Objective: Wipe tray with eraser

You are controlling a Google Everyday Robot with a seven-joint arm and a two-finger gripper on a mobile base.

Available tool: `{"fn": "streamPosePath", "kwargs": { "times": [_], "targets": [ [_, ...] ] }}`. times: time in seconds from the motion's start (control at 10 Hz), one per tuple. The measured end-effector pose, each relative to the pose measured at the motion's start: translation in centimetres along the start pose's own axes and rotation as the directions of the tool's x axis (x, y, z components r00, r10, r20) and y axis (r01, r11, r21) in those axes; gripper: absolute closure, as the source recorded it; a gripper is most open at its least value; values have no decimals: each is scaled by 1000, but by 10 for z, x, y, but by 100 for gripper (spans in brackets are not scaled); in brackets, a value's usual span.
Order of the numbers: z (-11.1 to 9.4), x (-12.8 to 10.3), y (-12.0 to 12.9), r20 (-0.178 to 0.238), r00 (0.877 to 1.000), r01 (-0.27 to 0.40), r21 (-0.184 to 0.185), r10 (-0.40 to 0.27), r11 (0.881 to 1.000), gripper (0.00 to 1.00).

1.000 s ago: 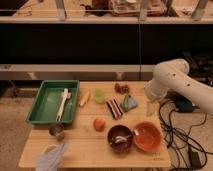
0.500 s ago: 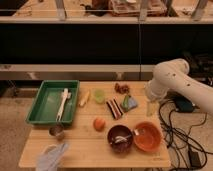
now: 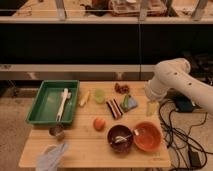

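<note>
The green tray (image 3: 46,107) lies at the left of the wooden table, with a white long-handled utensil (image 3: 63,102) inside it. The striped eraser (image 3: 114,108) lies on the table near the middle, to the right of the tray. The white arm comes in from the right. My gripper (image 3: 151,107) hangs at the table's right edge, well to the right of the eraser and not touching it.
A blue-green wedge (image 3: 130,103) lies next to the eraser. An orange fruit (image 3: 99,123), a dark bowl (image 3: 120,138), an orange bowl (image 3: 147,136), a metal cup (image 3: 57,131), a crumpled cloth (image 3: 52,157), a green cup (image 3: 99,95) and a yellow item (image 3: 85,98) are on the table (image 3: 95,150). Cables trail at the right.
</note>
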Motion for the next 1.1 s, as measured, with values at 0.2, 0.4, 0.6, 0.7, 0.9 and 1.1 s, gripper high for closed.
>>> {"fn": "streamPosePath", "kwargs": {
  "times": [0.2,0.4,0.6,0.7,0.9,1.1],
  "targets": [
    [4,-35,1,31,999,43,-2,-43,999,20],
    [15,-79,-1,46,996,75,-7,-75,997,20],
    [38,-131,-5,55,994,95,-28,-93,995,20],
    [49,-150,-7,58,994,95,-42,-92,995,20],
    [73,-185,-12,60,995,90,-83,-85,993,20],
    [75,-185,-11,55,995,86,-90,-81,992,20]
  ]
}}
